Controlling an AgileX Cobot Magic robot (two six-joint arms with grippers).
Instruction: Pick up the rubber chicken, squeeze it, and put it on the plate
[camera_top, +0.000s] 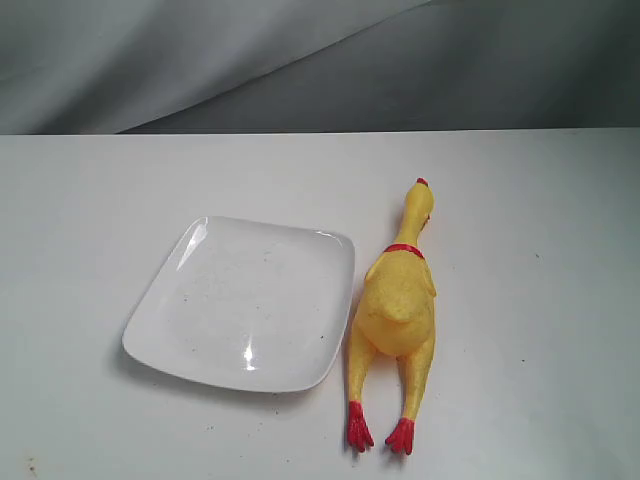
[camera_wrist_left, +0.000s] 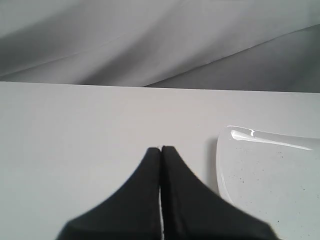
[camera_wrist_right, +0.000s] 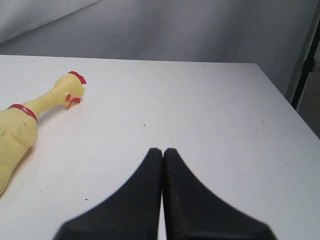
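1. Grippers, two: the left gripper (camera_wrist_left: 161, 149) has its two black tapered fingers pressed together with nothing between them, above bare tabletop.
2. The right gripper (camera_wrist_right: 162, 150) is the same, two black fingers closed tip to tip and holding nothing.
3. One glossy white square plate with rounded corners (camera_wrist_left: 270, 170) lies near the left gripper, not touching it. Dark specks dot its surface.
4. One long yellow rubber chicken with bumpy skin (camera_wrist_right: 20, 130) lies flat on the table, well apart from the right gripper.
5. In the exterior view the rubber chicken (camera_top: 395, 300) lies just beside the plate (camera_top: 250, 300), on the plate's right. Whether they touch cannot be told. It has one red comb at the far end, one red collar on the thin neck and two red feet at the near end.
6. One white table (camera_top: 520, 200) carries both things.
7. One grey draped cloth (camera_top: 300, 60) hangs behind the table.
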